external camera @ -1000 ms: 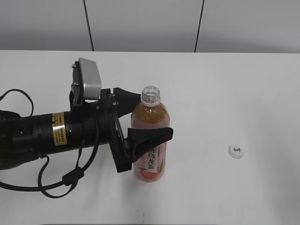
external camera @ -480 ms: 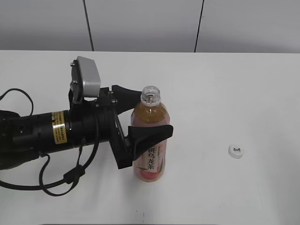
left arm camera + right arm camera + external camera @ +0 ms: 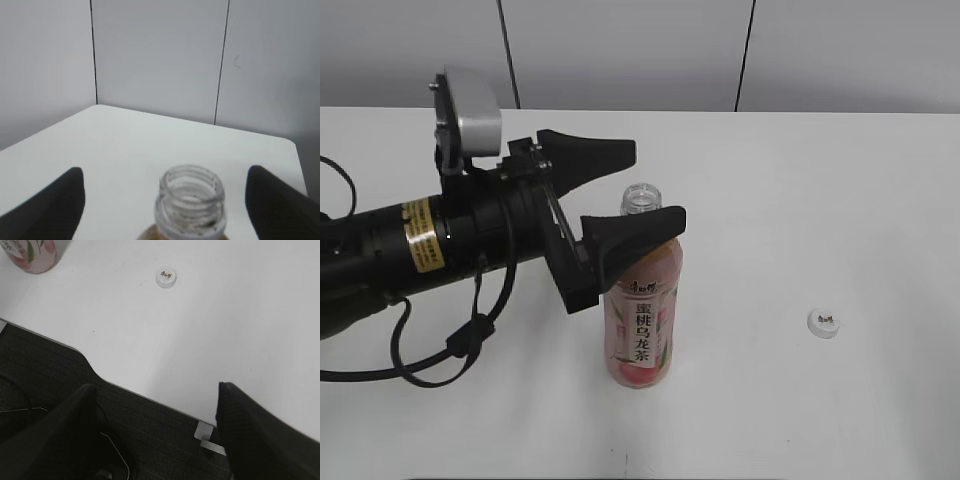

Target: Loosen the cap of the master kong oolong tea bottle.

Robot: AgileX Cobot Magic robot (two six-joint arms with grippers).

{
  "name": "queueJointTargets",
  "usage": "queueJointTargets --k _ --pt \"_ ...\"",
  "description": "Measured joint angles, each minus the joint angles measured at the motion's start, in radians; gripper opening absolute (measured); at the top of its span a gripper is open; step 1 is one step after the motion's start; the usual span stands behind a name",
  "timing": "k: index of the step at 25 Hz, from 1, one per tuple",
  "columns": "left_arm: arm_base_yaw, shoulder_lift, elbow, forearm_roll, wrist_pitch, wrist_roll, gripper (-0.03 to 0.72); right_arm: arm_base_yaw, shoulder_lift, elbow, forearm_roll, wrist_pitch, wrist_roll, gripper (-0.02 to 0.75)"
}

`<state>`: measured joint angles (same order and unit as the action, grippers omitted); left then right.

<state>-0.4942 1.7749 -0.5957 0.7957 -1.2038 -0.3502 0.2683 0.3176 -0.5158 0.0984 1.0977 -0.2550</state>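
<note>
Black left gripper (image 3: 640,190) spread wide, empty, beside the uncapped clear plastic amber tea bottle (image 3: 640,325); small white cap (image 3: 825,322) lies apart on the white table (image 3: 800,190); right gripper (image 3: 155,432) open, empty.

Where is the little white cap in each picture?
Exterior view: the cap lies on the table at the right, apart from the bottle.
Left wrist view: not in it; only the bottle's open neck shows.
Right wrist view: top middle.
Shared landmark: the bottle.

White table (image 3: 840,180) (rounded corners), grey panelled wall (image 3: 620,50), dark carpet (image 3: 45,375).
</note>
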Motion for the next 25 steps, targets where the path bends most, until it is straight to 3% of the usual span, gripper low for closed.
queueJointTargets --k 15,25 --pt "0.000 -0.224 0.000 0.002 0.052 -0.131 0.593 0.000 0.000 0.000 0.000 0.000 0.000 0.562" --pt "0.000 -0.367 0.000 0.087 0.246 -0.210 0.592 0.000 0.000 0.000 0.000 0.000 0.001 0.562"
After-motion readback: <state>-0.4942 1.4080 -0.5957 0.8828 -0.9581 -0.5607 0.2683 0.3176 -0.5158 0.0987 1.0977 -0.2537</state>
